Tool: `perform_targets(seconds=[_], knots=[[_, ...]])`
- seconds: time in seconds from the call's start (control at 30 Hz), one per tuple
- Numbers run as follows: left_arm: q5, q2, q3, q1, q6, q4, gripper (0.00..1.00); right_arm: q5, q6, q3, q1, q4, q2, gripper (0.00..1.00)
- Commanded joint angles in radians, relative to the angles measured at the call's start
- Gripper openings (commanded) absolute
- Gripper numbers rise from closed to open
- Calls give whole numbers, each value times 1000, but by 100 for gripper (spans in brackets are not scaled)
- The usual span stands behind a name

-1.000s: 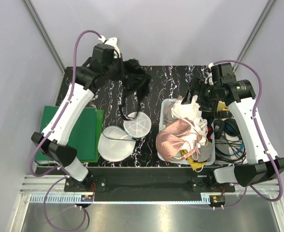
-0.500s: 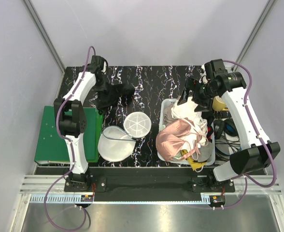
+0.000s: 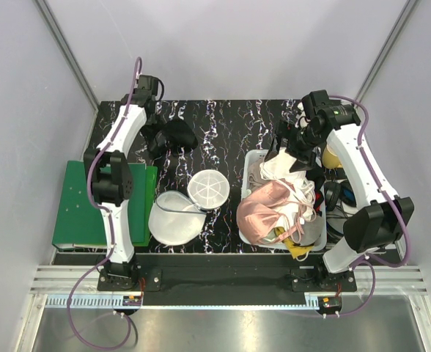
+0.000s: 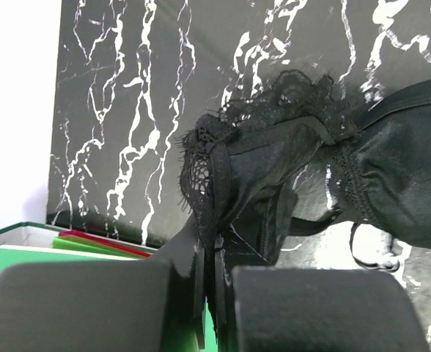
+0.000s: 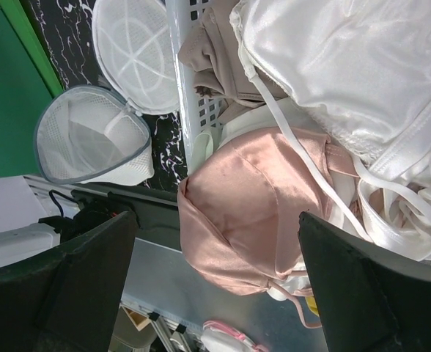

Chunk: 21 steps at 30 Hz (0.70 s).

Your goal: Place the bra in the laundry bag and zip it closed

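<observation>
Barely started: left fingers (image 4: 325,312) clamped shut on the black bra (image 4: 274,161) at the far-left of the counter (image 3: 223,125), well apart from the unzipped laundry bag (image 3: 175,216), right fingers (image 5: 54,286) wide open and empty over the basket (image 5: 182,110), bagging and zipping both left.

the bra (image 4: 274,158) runs off the right edge of the left wrist view; the left gripper (image 4: 214,282), blurred, is cut by the bottom edge there.
</observation>
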Motion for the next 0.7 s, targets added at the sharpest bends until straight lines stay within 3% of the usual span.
perform_targets(seconds=[0.0,0.1,0.27,0.4,0.67], knots=[[12,-108,45,-1,-45,48,1,-32,7,35,3,13,16,100],[-26,-97,48,-2,-53,4,6,-36,7,29,3,24,22,100],[-150,-56,37,-7,-96,-30,6,-50,12,-9,7,39,12,100],[-285,-1,112,-21,-144,-53,6,-44,9,-41,9,41,-2,100],[-391,163,264,-84,-170,-64,8,-52,1,-74,10,38,4,100]])
